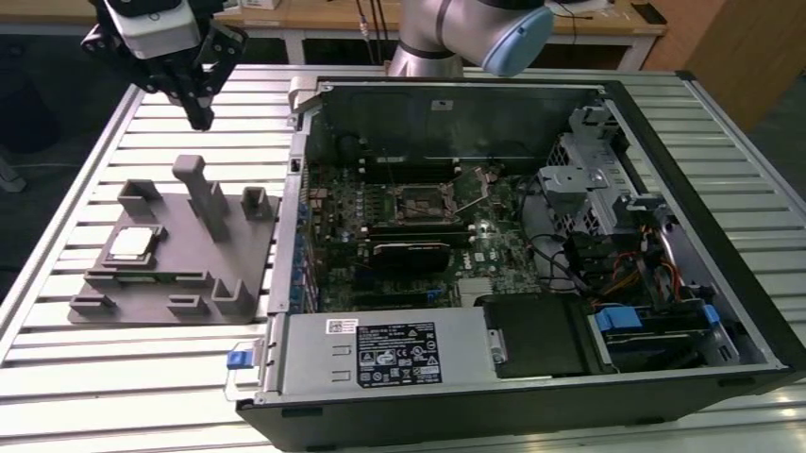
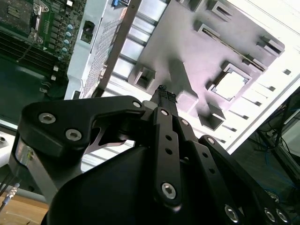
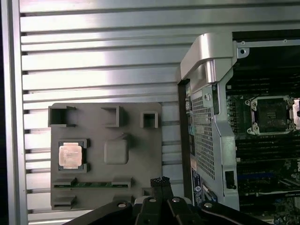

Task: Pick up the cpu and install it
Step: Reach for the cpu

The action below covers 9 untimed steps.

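Nearest in the exterior view, an open computer case [image 1: 504, 406] lies on its side on a slatted metal table [image 1: 101, 396], with the silver power supply [image 1: 377, 354] along its front edge. To the exterior view's left of the case, just beside its wall, a grey fixture plate [image 1: 139, 293] rests on the slats with a tall post [image 1: 199, 193] standing on it. The cpu [image 1: 131, 245] lies flat in a square pocket of that plate, silver top up, on the side away from the case; in both wrist views it shows as a bright square [image 3: 71, 154] [image 2: 230, 86]. Farther in, the motherboard [image 1: 492, 250] carries the black-framed socket [image 1: 422, 201]. Farther back, the gripper [image 1: 199, 118] hangs raised over the table near the plate's far edge, well apart from the cpu. Its fingers [image 3: 159, 180] are pressed together, tips meeting, with nothing between them. The arm [image 1: 466, 33] rises behind the case.
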### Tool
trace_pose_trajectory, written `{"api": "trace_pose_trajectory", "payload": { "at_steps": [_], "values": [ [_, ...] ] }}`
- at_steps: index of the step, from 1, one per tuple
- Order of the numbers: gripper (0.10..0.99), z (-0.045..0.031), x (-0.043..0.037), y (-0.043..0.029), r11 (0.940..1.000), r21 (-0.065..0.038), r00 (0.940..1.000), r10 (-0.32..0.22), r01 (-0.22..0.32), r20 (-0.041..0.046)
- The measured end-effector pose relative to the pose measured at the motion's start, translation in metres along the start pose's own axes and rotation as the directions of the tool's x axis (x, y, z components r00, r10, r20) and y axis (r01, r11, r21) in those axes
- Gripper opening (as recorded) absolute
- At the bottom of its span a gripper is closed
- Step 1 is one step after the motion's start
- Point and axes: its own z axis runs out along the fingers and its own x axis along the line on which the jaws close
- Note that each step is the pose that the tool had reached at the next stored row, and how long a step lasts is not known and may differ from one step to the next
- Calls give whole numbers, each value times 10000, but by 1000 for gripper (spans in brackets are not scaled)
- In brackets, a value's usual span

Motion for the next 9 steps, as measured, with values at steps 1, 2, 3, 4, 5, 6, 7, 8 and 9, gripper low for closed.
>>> {"api": "trace_pose_trajectory", "payload": {
  "at_steps": [1, 2, 3, 4, 5, 6, 7, 8, 9],
  "values": [
    [106, 2, 10, -1, 10000, 0, 10000, 0, 0, 0],
    [106, 4, 21, -2, 10000, 0, 10000, 0, 0, 0],
    [106, 6, 31, -2, 10000, 0, 10000, 0, 0, 0],
    [106, 8, 41, -3, 10000, -1, 10000, 1, -1, 0],
    [106, 11, 50, -4, 10000, 0, 10000, 1, -1, 0],
    [106, 13, 59, -5, 10000, 0, 10000, 0, 0, 0],
    [106, 17, 70, -6, 10000, 0, 10000, 0, 0, 0],
    [106, 20, 79, -7, 10000, 0, 10000, 1, -1, 0],
    [106, 23, 89, -8, 10000, 0, 10000, 0, 0, 0]
  ]
}}
